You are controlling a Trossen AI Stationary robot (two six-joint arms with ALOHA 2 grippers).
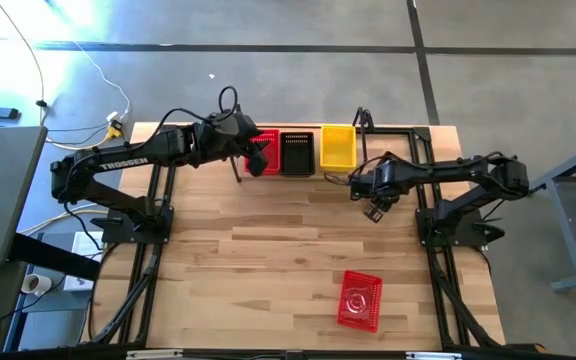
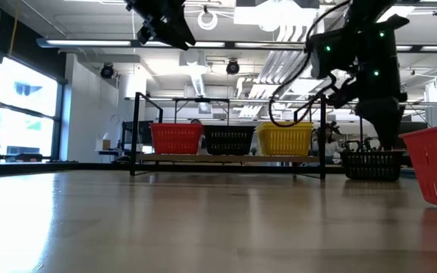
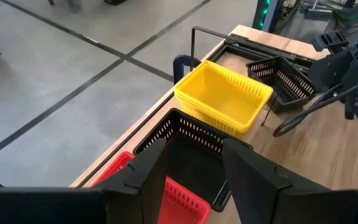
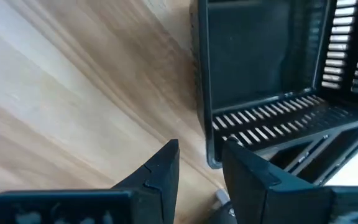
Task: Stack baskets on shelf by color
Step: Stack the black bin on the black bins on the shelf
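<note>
On the shelf (image 2: 226,158) at the table's far edge stand a red basket (image 2: 177,139), a black basket (image 2: 229,140) and a yellow basket (image 2: 285,139) side by side. My left gripper (image 3: 194,180) hovers open above the red and black ones, holding nothing. To the right of the shelf another black basket (image 2: 372,164) rests on the table by its base. My right gripper (image 4: 201,174) points down just above that basket's near rim corner (image 4: 213,158), open, one finger on either side of it. A second red basket (image 1: 360,298) sits on the table near the front right.
The shelf's upright black wire frames (image 2: 323,133) stand at both ends, the right one close to the black basket on the table. Bare wooden tabletop (image 1: 258,250) stretches across the middle and the near left.
</note>
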